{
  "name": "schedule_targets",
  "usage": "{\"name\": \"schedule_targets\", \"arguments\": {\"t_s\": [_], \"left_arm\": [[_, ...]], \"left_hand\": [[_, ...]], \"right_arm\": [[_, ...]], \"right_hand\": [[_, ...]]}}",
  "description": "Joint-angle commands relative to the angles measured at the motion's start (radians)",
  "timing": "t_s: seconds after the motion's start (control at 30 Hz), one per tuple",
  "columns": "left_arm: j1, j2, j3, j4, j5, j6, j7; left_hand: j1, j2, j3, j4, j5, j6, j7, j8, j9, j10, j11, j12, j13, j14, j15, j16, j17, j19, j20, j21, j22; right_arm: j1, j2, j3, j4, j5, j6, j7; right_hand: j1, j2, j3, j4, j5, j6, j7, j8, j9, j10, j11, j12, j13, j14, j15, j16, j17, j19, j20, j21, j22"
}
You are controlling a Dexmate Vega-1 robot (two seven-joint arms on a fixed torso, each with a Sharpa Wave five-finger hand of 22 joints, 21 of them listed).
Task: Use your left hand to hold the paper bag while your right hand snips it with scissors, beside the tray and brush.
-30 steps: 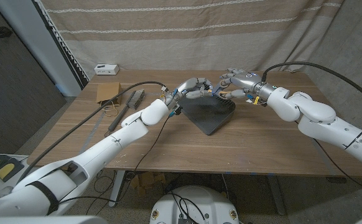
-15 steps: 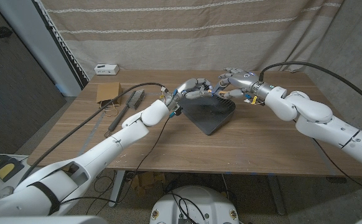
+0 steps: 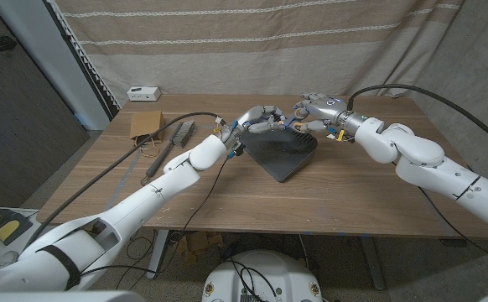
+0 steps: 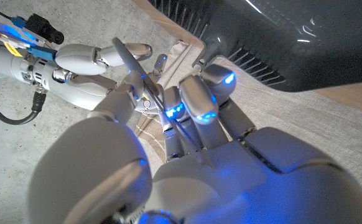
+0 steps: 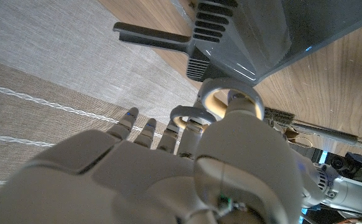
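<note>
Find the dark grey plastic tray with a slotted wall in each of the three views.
Head view: the dark grey plastic tray lies at the middle of the wooden table.
Left wrist view: it takes the picture's upper right corner.
Right wrist view: it is at the upper right.
Shared landmark: the tray's slotted wall.

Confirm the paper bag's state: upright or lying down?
Lying down: paper bag flat on the table beside the brush; left hand and right hand are at the scissors over the tray.
</note>
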Motion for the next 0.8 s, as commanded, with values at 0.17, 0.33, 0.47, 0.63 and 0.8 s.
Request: {"name": "schedule_targets", "arguments": {"t_s": [0.17,0.33,0.47,0.63,0.8], "left_arm": [[-0.002,-0.007,-0.004,0.021,-0.006,-0.012,0.016],[-0.005,-0.008,-0.004,0.025,-0.007,-0.009,0.016],[-0.008,-0.009,-0.002,0.029,-0.007,-0.009,0.015],[-0.012,-0.011,-0.001,0.033,-0.007,-0.004,0.015],[-0.014,-0.009,0.001,0.032,-0.004,0.002,0.014]], "left_hand": [[-0.136,0.147,0.129,0.13,0.006,0.076,-0.072,0.186,0.003,0.094,-0.095,0.068,0.003,0.003,-0.005,-0.001,0.001,0.001,-0.062,0.005,0.006],[-0.136,0.147,0.129,0.129,0.006,0.074,-0.073,0.187,0.004,0.094,-0.095,0.068,0.003,-0.001,-0.005,-0.004,-0.002,0.001,-0.062,0.004,0.003],[-0.136,0.147,0.128,0.128,0.006,0.076,-0.075,0.187,0.001,0.095,-0.095,0.068,0.003,0.003,-0.005,-0.001,0.001,-0.002,-0.062,0.001,-0.002],[-0.135,0.147,0.127,0.126,0.005,0.075,-0.073,0.189,0.002,0.095,-0.095,0.067,0.003,0.003,-0.005,-0.002,0.001,-0.001,-0.063,0.0,-0.008],[-0.135,0.147,0.126,0.124,0.005,0.078,-0.073,0.188,-0.002,0.094,-0.095,0.067,0.003,0.0,-0.005,-0.006,-0.003,-0.001,-0.063,0.001,-0.011]], "right_arm": [[0.01,0.016,-0.003,0.031,0.035,0.02,-0.018],[0.013,0.02,-0.006,0.04,0.041,0.027,-0.025],[0.018,0.023,-0.01,0.049,0.048,0.036,-0.027],[0.021,0.031,-0.011,0.062,0.066,0.046,-0.034],[0.025,0.033,-0.013,0.064,0.075,0.042,-0.025]], "right_hand": [[0.03,0.015,-0.003,-0.001,0.002,0.037,0.001,0.102,0.081,0.112,-0.023,0.051,0.039,0.094,-0.133,0.026,0.016,0.037,-0.009,0.013,0.008],[0.027,0.03,-0.004,0.008,0.001,0.016,0.002,0.131,0.114,0.116,-0.024,0.075,0.077,0.13,-0.144,0.043,0.034,0.053,-0.011,0.018,0.01],[0.034,0.05,-0.001,0.014,-0.004,-0.014,0.0,0.198,0.179,0.133,-0.025,0.153,0.185,0.194,-0.171,0.093,0.099,0.092,-0.033,0.033,0.019],[0.056,0.057,0.004,0.012,-0.014,-0.027,0.013,0.251,0.194,0.114,-0.034,0.26,0.346,0.266,-0.181,0.188,0.237,0.153,-0.07,0.081,0.056],[0.092,0.045,0.003,0.002,-0.024,-0.039,0.014,0.296,0.183,0.034,-0.033,0.406,0.585,0.279,-0.18,0.32,0.449,0.178,-0.091,0.152,0.136]]}}
